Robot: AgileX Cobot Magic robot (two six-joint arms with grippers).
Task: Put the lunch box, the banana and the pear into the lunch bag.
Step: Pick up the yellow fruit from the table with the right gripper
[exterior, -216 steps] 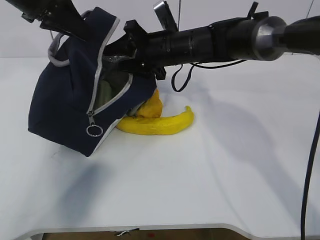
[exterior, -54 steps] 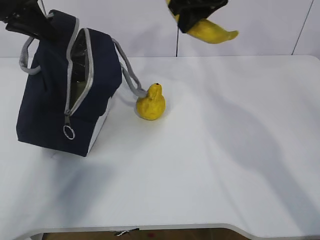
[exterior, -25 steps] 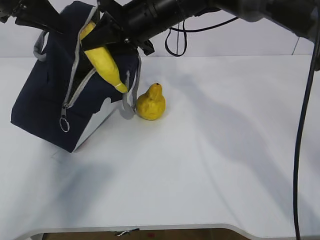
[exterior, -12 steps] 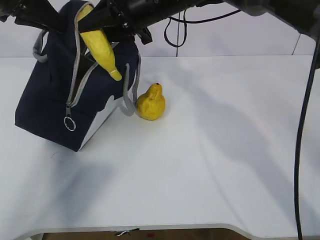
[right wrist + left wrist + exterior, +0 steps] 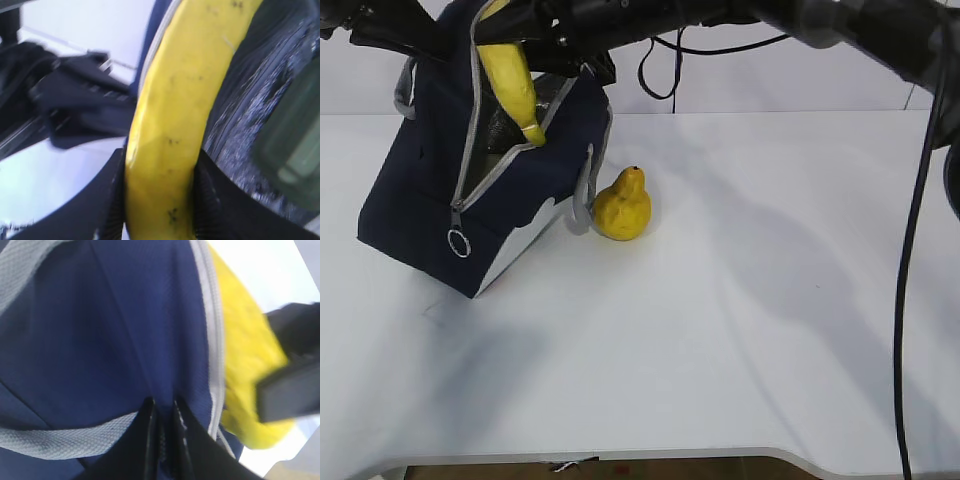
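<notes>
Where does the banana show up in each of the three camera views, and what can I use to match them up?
Exterior view: the banana hangs at top left, tip down in the mouth of the lunch bag.
Left wrist view: a blurred yellow mass at right, beyond the bag's grey zipper edge.
Right wrist view: it fills the centre, clamped between the right gripper's fingers.
Shared landmark: that grey zipper edge.

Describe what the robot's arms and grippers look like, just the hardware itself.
Both arms are black. The right arm is a thick, dark tubular link with a loose black cable hanging down the right side and another looping behind it. The right gripper has flat matte-black fingers. The left gripper has slim black fingers with glossy edges. No markings are legible.
</notes>
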